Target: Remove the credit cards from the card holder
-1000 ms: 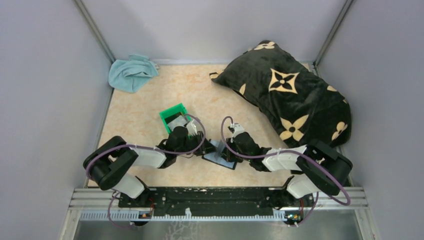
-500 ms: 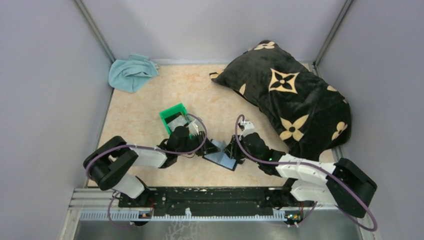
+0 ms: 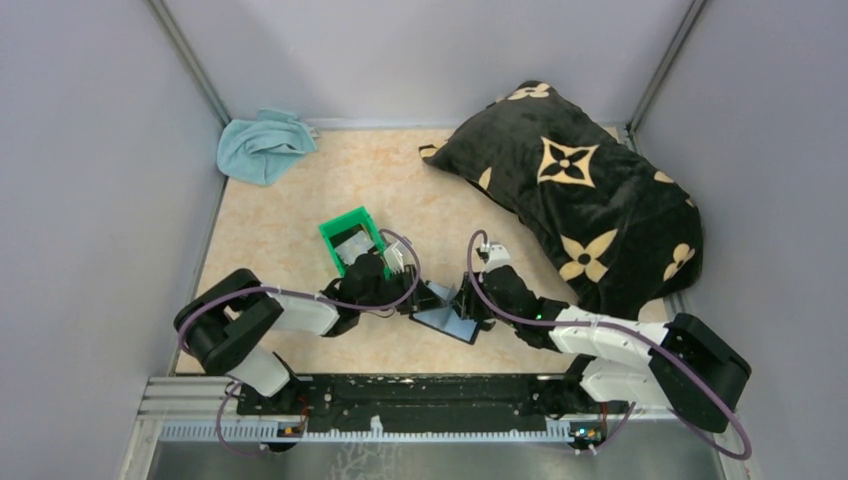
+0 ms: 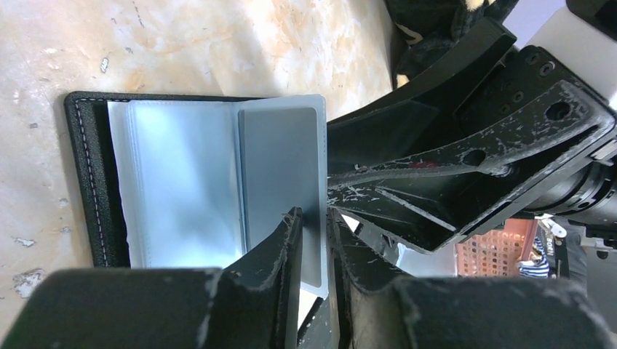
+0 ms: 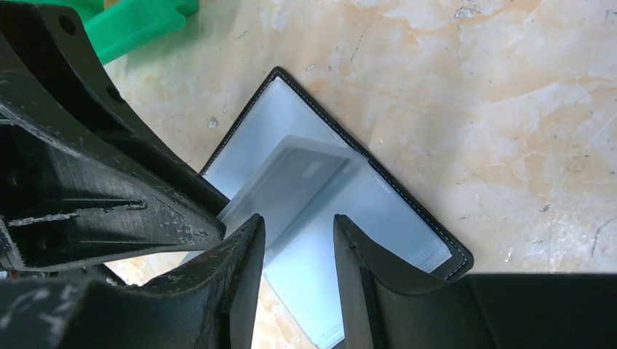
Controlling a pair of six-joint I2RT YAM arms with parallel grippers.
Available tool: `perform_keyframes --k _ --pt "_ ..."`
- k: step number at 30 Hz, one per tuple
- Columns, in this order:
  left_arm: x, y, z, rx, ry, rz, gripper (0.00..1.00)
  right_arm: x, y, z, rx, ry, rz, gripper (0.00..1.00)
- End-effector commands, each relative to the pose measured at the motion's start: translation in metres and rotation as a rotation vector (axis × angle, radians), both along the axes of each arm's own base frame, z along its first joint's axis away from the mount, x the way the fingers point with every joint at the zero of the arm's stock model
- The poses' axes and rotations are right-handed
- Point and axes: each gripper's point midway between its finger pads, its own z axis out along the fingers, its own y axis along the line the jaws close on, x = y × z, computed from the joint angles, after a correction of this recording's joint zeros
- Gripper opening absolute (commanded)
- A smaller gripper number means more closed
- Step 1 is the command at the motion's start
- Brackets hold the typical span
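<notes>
Card holder (image 3: 447,318) lying open on the worktop (image 3: 300,210), just beside the green bin (image 3: 348,232). Left pincer (image 4: 313,216), on the bin side, slightly open around a clear sleeve leaf carrying a grey credit card (image 4: 280,182). Right pincer (image 5: 298,222), on the side away from the bin, released.

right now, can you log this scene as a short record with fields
black folding card holder: open flat
pale grey card: inside a clear sleeve of the holder
left tool: slightly open at that sleeve's edge
right tool: open, above the sleeve
green plastic bin: beside the left arm, something pale inside
</notes>
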Motion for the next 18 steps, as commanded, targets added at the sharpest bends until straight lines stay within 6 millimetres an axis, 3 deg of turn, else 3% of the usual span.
perform_keyframes --k 1,11,18 --pt "-0.001 -0.011 0.014 -0.048 -0.03 -0.032 0.24 0.018 0.007 0.042 0.087 -0.095 -0.048 0.4" --pt "-0.012 -0.033 0.022 -0.069 -0.041 -0.1 0.24 0.021 -0.036 0.051 0.056 -0.132 -0.211 0.38" --pt "-0.021 -0.04 0.015 -0.073 -0.023 -0.124 0.24 0.019 -0.047 0.044 0.035 -0.115 -0.237 0.38"
